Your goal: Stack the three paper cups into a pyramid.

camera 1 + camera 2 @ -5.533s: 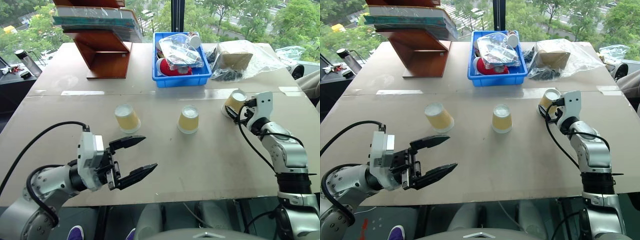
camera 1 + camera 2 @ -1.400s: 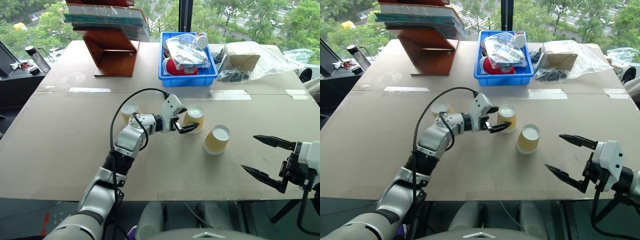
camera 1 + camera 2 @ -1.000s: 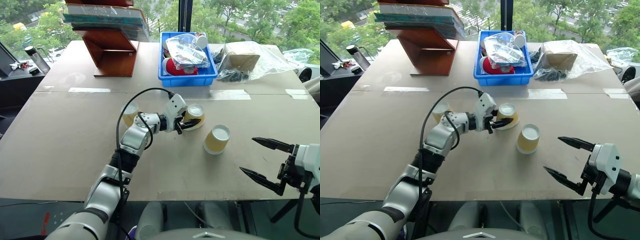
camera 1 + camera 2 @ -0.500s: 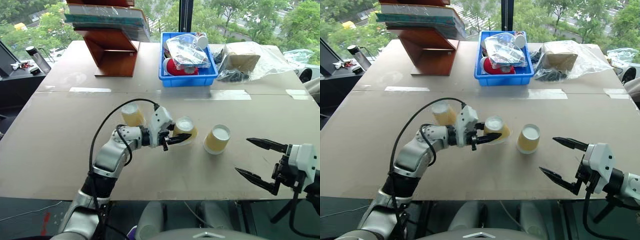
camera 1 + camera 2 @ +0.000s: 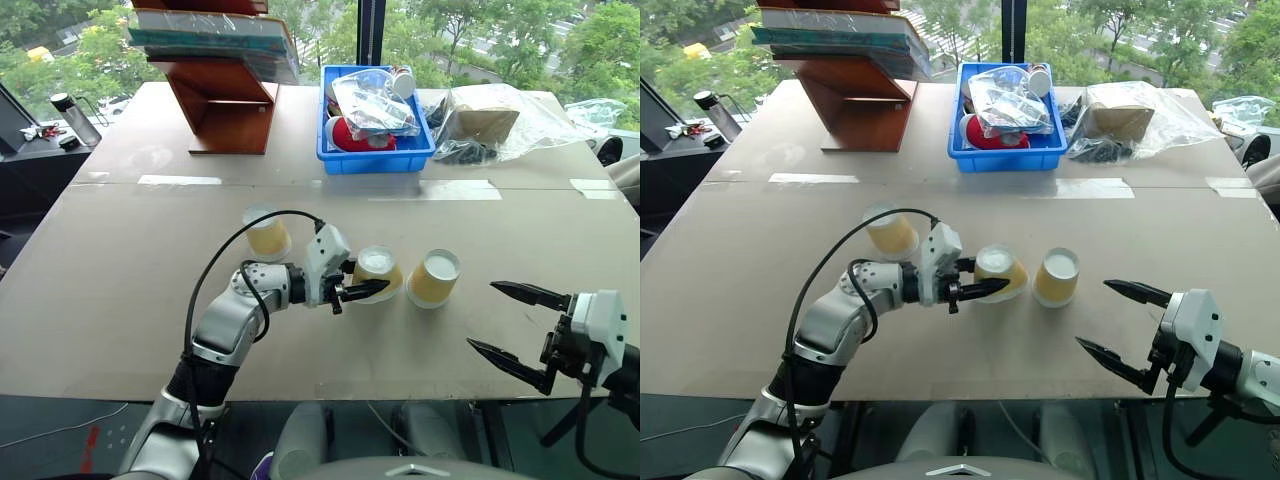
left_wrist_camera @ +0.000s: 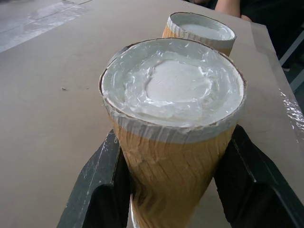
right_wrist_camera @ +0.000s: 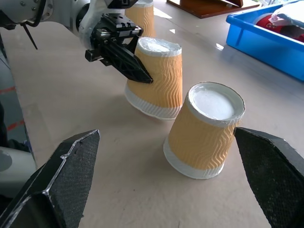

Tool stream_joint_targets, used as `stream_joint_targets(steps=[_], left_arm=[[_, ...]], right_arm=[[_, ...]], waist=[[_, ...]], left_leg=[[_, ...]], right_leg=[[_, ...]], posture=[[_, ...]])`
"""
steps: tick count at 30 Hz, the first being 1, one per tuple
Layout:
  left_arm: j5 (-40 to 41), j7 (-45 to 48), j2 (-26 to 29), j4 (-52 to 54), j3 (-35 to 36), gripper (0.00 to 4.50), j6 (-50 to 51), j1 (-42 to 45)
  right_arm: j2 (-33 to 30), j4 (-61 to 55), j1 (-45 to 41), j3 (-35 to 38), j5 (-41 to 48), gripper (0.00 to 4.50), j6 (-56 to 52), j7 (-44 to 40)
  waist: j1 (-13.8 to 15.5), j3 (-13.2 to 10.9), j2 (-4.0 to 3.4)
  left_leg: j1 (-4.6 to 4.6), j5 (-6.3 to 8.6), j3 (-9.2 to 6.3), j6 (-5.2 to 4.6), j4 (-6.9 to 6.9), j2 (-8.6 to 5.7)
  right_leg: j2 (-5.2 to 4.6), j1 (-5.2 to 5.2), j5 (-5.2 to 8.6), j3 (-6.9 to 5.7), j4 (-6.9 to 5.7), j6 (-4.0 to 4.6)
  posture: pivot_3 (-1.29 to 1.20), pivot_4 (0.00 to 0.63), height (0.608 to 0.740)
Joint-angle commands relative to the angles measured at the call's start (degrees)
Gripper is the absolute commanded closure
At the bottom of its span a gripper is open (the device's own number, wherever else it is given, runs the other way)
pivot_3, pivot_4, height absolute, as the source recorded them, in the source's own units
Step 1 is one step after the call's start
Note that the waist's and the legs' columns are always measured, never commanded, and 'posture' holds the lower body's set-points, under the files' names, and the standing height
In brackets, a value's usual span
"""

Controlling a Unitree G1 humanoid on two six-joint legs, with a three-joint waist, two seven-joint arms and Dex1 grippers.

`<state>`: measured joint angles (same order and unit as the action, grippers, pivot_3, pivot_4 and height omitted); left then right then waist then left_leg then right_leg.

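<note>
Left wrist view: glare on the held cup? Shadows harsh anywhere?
Left wrist view: the white base of the yellow-tan paper cup, clamped in the left gripper, shows glossy highlights. Left eye view: soft daylight, only faint shadows on the brown table; the clear plastic bag glints.

Brown table (image 5: 120, 270), window w/ trees (image 5: 470, 30) behind.

The paper cups (image 7: 156, 78) have ribbed, matt tan sides and glossy white bases. Beneath them the table (image 5: 120, 290) is matt brown board. Beyond sits a smooth blue plastic bin (image 5: 375, 155).
</note>
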<state>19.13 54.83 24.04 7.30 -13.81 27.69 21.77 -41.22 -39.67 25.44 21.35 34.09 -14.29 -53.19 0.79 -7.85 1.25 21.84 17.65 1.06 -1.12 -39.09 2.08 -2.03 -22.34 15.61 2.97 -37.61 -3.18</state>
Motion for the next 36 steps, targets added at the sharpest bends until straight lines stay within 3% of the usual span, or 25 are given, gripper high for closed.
stream_joint_targets(steps=[1, 17, 18, 22, 28, 36], left_arm=[[-1.09, 1.36, -0.76, -1.08, -1.87, 2.30, -2.58, 1.55], [-2.72, 2.85, -1.25, -4.55, -3.88, 2.30, -4.56, 2.61], [-2.47, 2.90, -1.19, -4.44, -3.83, 1.69, -4.17, 2.50], [-0.98, 3.55, -0.45, -1.73, -2.99, 0.05, -4.08, 1.38], [3.64, 5.75, 5.34, 5.16, 2.35, 0.05, -1.58, -2.34], [16.47, 0.27, 12.53, 14.17, 20.47, 0.05, 9.23, -9.38]], right_arm=[[0.36, -2.74, 1.41, 2.70, 0.99, 0.00, 0.43, 0.68], [-0.63, -2.53, 7.88, 15.54, 7.11, 0.00, 0.02, -3.74], [-1.02, -2.17, 8.07, 16.59, 7.61, 0.00, -0.10, -4.44], [-2.07, -1.97, 8.13, 17.66, 8.56, 0.00, -0.77, -5.77], [-2.55, -2.99, 7.26, 16.41, 9.79, 0.00, -1.81, -6.24], [-1.24, -6.49, 4.16, 12.26, 13.12, 0.00, -2.90, -3.73]], waist=[[0.00, 0.00, 0.00], [0.07, 0.00, 0.00], [0.07, 0.00, 0.00], [-0.03, 0.00, 0.00], [-0.15, 0.00, -0.01], [-0.01, -0.01, -0.01]], left_leg=[[0.00, 0.00, 0.01, 0.00, 0.00, 0.00], [-0.11, 0.02, -0.04, -0.04, -0.02, 0.00], [-0.10, 0.03, -0.04, -0.04, -0.02, 0.00], [-0.11, 0.03, -0.04, -0.05, -0.03, 0.00], [-0.12, 0.04, -0.06, -0.06, -0.03, 0.03], [-0.10, 0.04, -0.08, -0.06, -0.03, 0.09]], right_leg=[[0.00, 0.00, 0.00, 0.01, 0.00, 0.00], [0.00, 0.18, 0.00, -0.03, 0.03, -0.01], [0.00, 0.18, 0.00, -0.03, 0.04, -0.01], [0.00, 0.19, 0.00, -0.03, 0.04, -0.01], [0.01, 0.18, 0.01, -0.03, 0.03, 0.00], [-0.07, 0.19, 0.01, -0.11, 0.05, -0.01]], posture=[[0.00, 0.150, 0.740], [0.00, 0.150, 0.740], [0.00, 0.150, 0.740], [0.00, 0.150, 0.740], [0.00, 0.150, 0.740], [0.00, 0.150, 0.740]])
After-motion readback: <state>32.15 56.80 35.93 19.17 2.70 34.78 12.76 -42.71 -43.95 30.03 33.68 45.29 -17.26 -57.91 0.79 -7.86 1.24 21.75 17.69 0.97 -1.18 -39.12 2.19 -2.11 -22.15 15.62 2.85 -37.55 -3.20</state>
